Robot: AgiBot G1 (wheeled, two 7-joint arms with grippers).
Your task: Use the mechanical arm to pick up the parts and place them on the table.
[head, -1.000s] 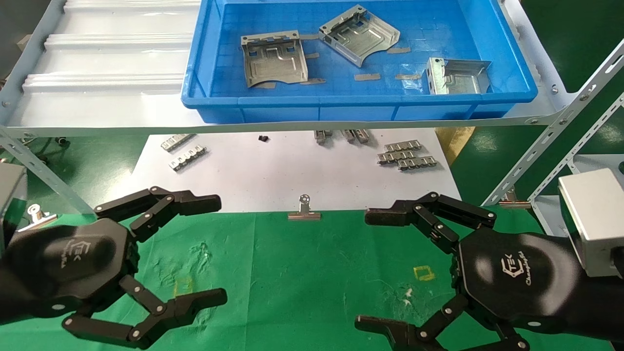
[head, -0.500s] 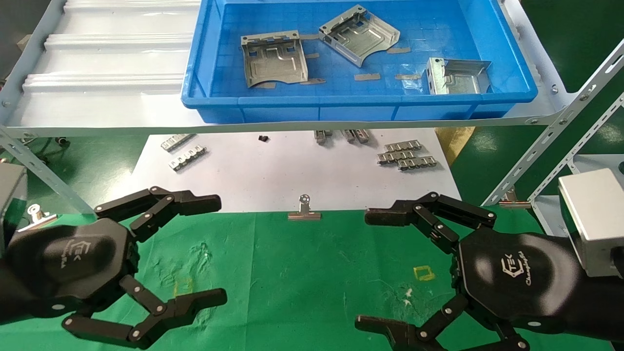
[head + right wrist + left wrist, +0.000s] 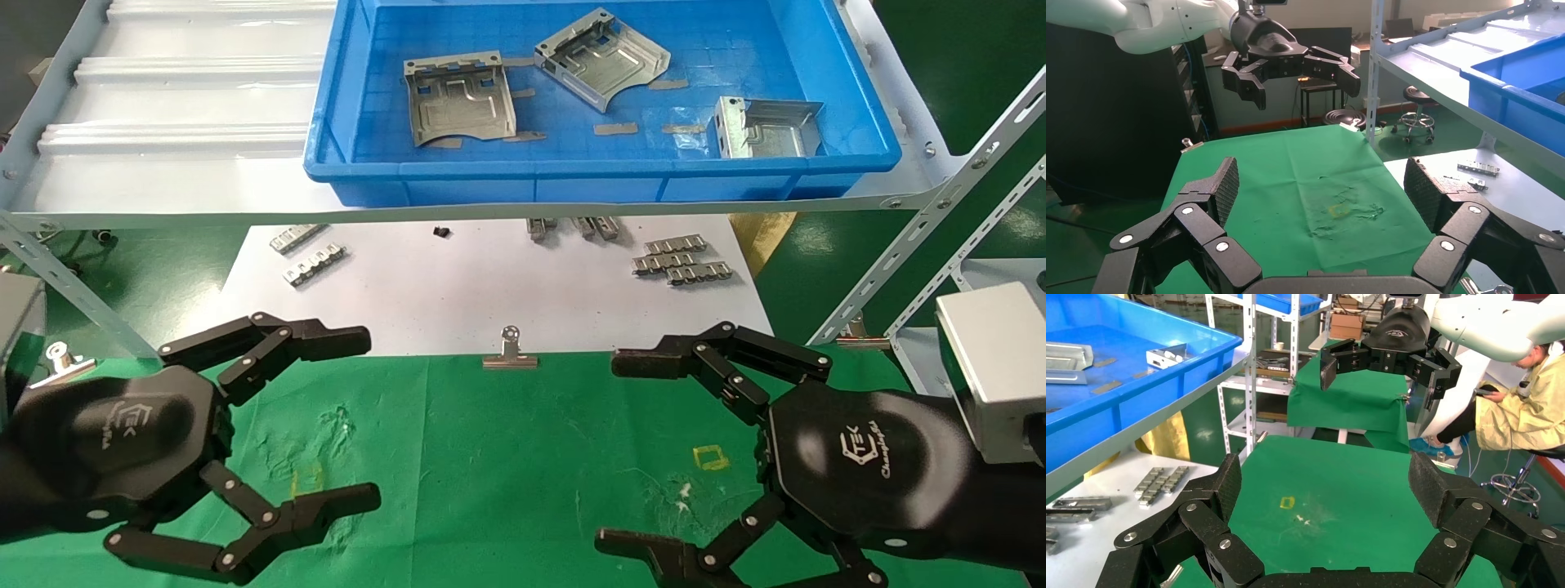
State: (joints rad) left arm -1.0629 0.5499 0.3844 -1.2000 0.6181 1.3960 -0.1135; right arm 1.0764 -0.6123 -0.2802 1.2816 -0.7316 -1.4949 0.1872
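Three silvery sheet-metal parts lie in the blue bin (image 3: 850,65) on the shelf: one at the left (image 3: 462,100), one in the middle (image 3: 605,59), one at the right (image 3: 768,128). My left gripper (image 3: 364,418) is open and empty, hovering over the green table (image 3: 507,457) at the near left. My right gripper (image 3: 614,451) is open and empty over the table at the near right. Both are well short of the bin. In the left wrist view my own claw (image 3: 1324,484) gapes over the green cloth, and the right claw (image 3: 1379,358) shows farther off.
A pale grey shelf (image 3: 180,106) carries the bin above the table. A white paper sheet (image 3: 490,286) holds small toothed strips (image 3: 682,260) and a silver binder clip (image 3: 510,351). Slotted shelf struts (image 3: 932,212) rise at the right. A yellow square outline (image 3: 709,457) marks the cloth.
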